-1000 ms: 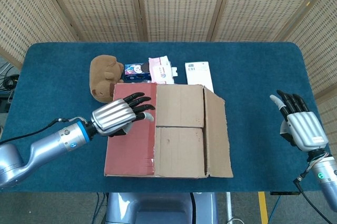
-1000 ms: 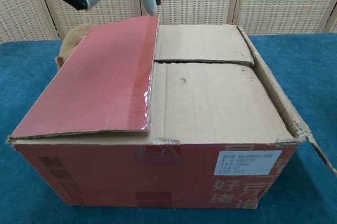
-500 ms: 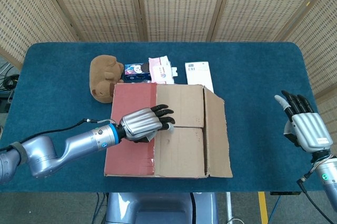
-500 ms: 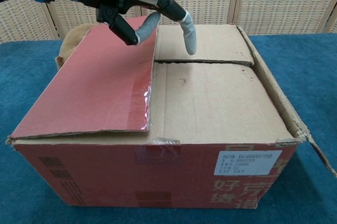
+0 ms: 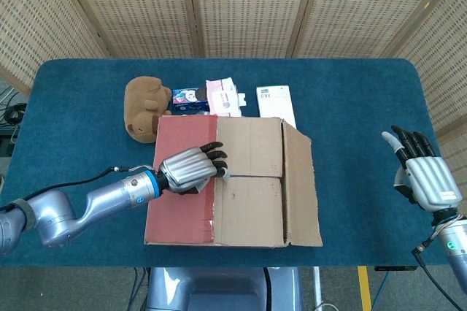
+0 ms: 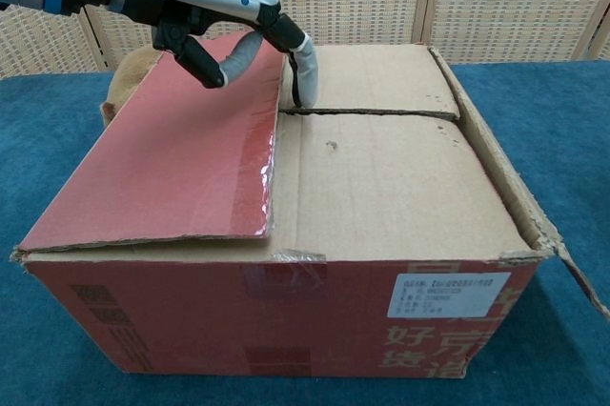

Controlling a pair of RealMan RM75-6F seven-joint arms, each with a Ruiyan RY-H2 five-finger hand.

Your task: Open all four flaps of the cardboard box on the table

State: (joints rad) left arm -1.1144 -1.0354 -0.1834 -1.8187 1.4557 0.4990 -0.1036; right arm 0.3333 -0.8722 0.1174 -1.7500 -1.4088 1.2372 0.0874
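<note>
**Left hand at the red flap's inner edge, box mostly closed**

Blue-covered table (image 5: 350, 106) filling the head view; cardboard box (image 5: 233, 179) at lower centre of that view, filling most of the chest view; red flap (image 5: 182, 179) lying flat over the box's left part, long axis running toward the top of the frame; two plain brown flaps (image 5: 248, 179) flat beneath and beside it, meeting at a seam across the middle; right-side flap (image 5: 300, 187) already lifted off the top, leaning outward but not fully down. By judgement, three flaps left to lift, red one first.

Left hand (image 5: 191, 169) low over the red flap, fingers curled downward and holding nothing, fingertips (image 6: 303, 72) reaching just past the flap's free inner edge where the seam begins; contact with the cardboard not certain. Free edge directly under the fingertips, hinge line on the frame-left side toward the arm: likely a hook under the edge and a swing toward frame left. Right hand (image 5: 423, 176) well apart at the right edge of the frame, fingers extended and apart, empty; far less well placed.

Brown plush toy (image 5: 144, 106), small printed packets (image 5: 211, 99) and white carton (image 5: 276, 103) just beyond the box, toward the top of the frame.
</note>
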